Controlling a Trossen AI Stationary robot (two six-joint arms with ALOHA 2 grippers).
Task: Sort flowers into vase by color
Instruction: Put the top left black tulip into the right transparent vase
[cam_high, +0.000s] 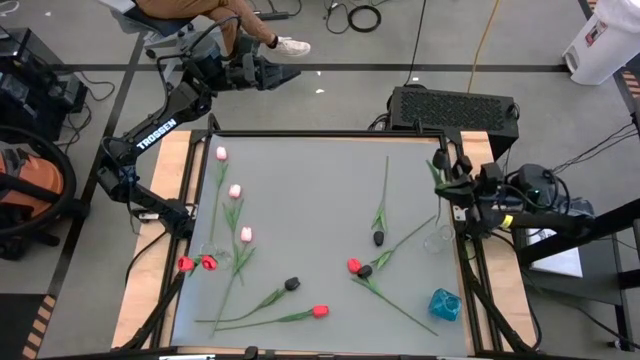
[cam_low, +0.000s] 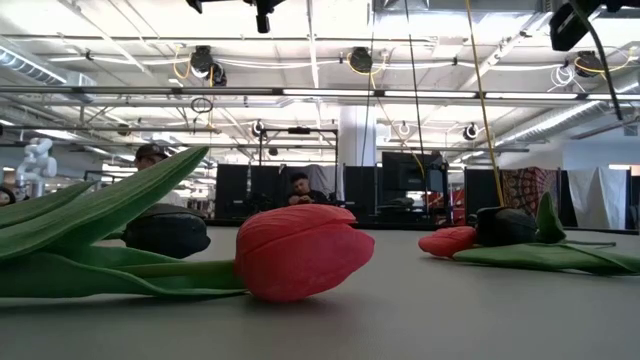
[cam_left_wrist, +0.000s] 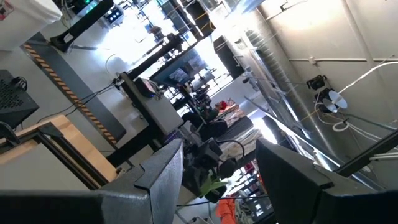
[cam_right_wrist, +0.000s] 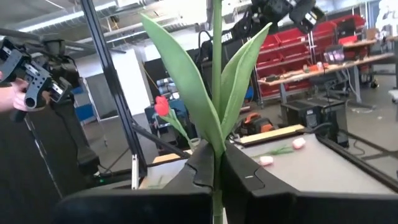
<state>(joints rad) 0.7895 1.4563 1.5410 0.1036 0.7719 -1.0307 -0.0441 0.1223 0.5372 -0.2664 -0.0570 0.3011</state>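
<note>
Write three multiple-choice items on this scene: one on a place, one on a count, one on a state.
1. The blue vase stands on which part of the table?
A. right arm's side
B. left arm's side
C. middle

2. How many pink tulip heads lie on the table?
A. one
B. six
C. three

3. The right hand is:
A. open, empty
B. shut on a flower stem
C. shut on the vase

Answers:
1. A, the blue vase sits by the table's right corner.
2. C, three pink tulip heads lie in a row.
3. B, the right hand clamps an upright flower stem.
</note>
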